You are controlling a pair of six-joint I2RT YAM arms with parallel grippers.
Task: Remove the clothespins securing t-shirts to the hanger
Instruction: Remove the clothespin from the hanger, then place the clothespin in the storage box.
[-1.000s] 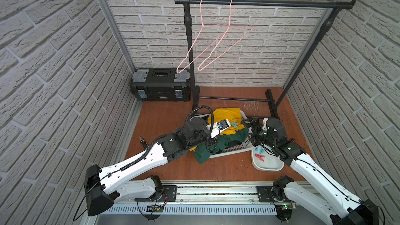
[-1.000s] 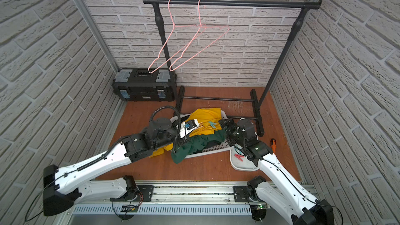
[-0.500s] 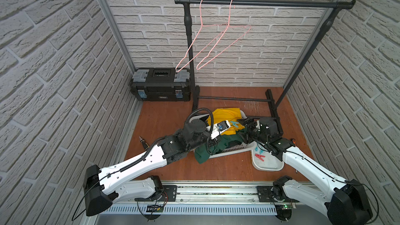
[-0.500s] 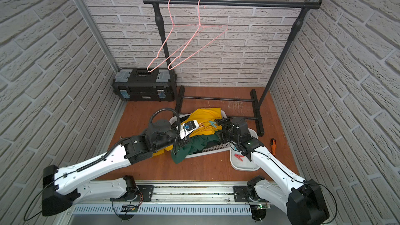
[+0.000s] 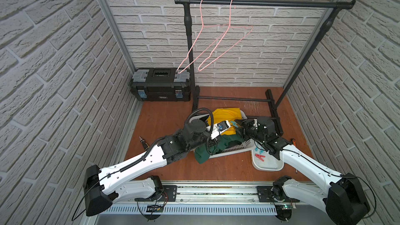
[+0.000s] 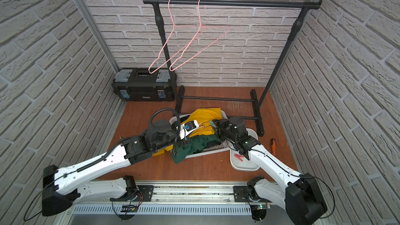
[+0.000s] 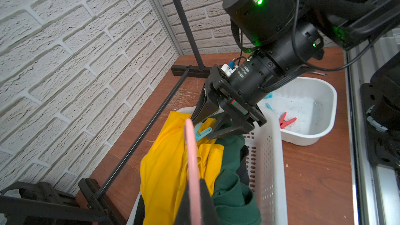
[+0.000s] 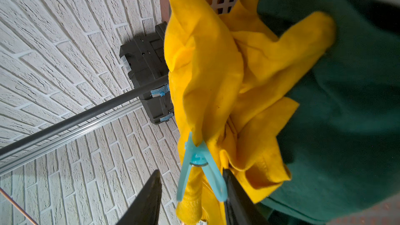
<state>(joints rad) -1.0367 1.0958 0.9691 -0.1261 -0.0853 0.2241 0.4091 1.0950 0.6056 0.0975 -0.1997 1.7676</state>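
Observation:
The yellow t-shirt (image 8: 207,72) lies on the green t-shirt (image 8: 346,105) in a white basket (image 7: 268,159). A dark edge of a black t-shirt (image 7: 243,154) shows beside the green one. A teal clothespin (image 8: 198,156) is clipped on the yellow cloth. My right gripper (image 8: 191,172) straddles its legs, still open: one finger touches a leg, the other stands apart. Both top views show this gripper (image 5: 237,124) at the clothespin (image 5: 233,123). My left gripper (image 7: 194,186) is shut on a pink hanger (image 7: 191,148) that runs into the yellow shirt.
A white tray (image 5: 270,165) beside the basket holds a red clothespin (image 5: 259,156) and teal ones (image 5: 256,148). Two bare pink hangers (image 5: 216,40) hang on the black rack (image 5: 259,2). A black toolbox (image 5: 161,84) stands at the back left. An orange-handled screwdriver (image 5: 292,141) lies right of the rack foot.
My right arm has moved a little further in over the yellow t-shirt, and its jaws have narrowed around the teal clothespin. The left arm has stayed put.

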